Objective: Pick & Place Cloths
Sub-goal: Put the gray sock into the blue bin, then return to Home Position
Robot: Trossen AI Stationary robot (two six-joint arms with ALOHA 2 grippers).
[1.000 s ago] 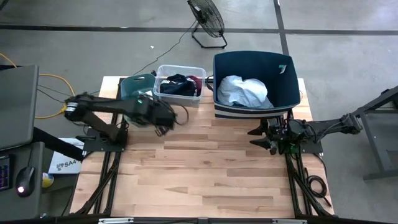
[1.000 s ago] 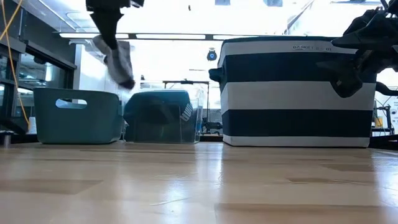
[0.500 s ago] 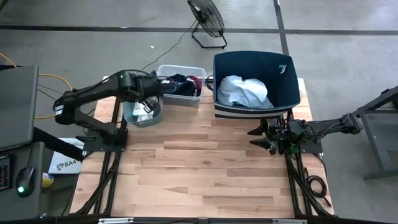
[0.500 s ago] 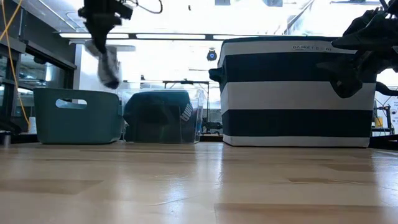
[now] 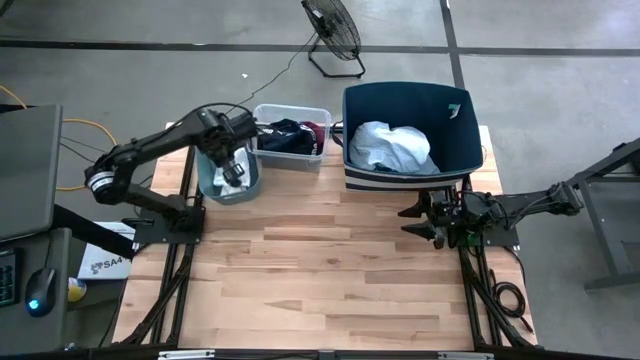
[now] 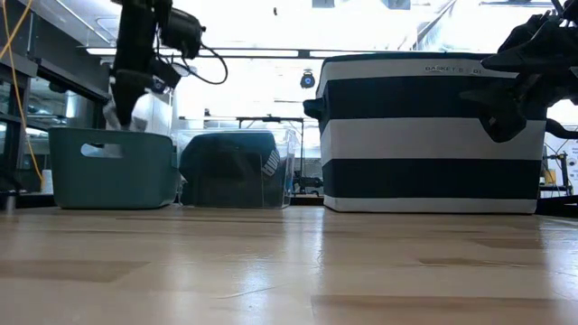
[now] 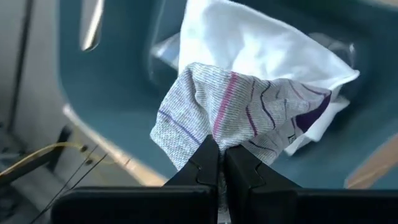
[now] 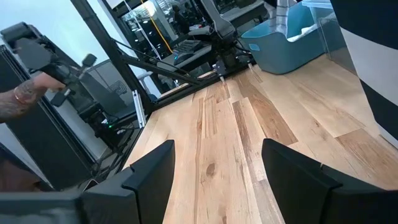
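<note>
My left gripper [image 5: 229, 163] hangs over the teal bin [image 5: 205, 186] at the table's far left, shut on a grey knit cloth [image 7: 236, 115] with pink and purple stripes. A white cloth [image 7: 249, 43] lies in the bin beneath it. In the low view the left gripper [image 6: 124, 95] is just above the bin's rim [image 6: 113, 134]. The clear bin [image 5: 290, 152] holds black and maroon cloths [image 5: 290, 135]. A pale-blue cloth [image 5: 395, 147] lies in the navy bin [image 5: 455, 115]. My right gripper [image 5: 425, 215] waits open at the table's right edge. My left gripper pinches the grey striped cloth between its two shut fingers [image 7: 205, 163] at a bunched upper part [image 7: 214, 134], coming from above and pointing down. The cloth hangs below the fingers into the teal bin, its lower end over the white cloth; whether they touch I cannot tell.
The three bins stand in a row along the far edge; the striped navy bin [image 6: 424, 131] is the tallest. Bare wooden tabletop [image 5: 330, 270] fills the near half. A person's hand [image 8: 25, 93] shows beyond the table's left side in the right wrist view.
My left gripper, shut on the grey cloth throughout, has swung from in front of the clear bin toward the table's far left, over the teal bin, and then moved down. The cloth, which hung clear in the air, now dips to the bin's rim.
</note>
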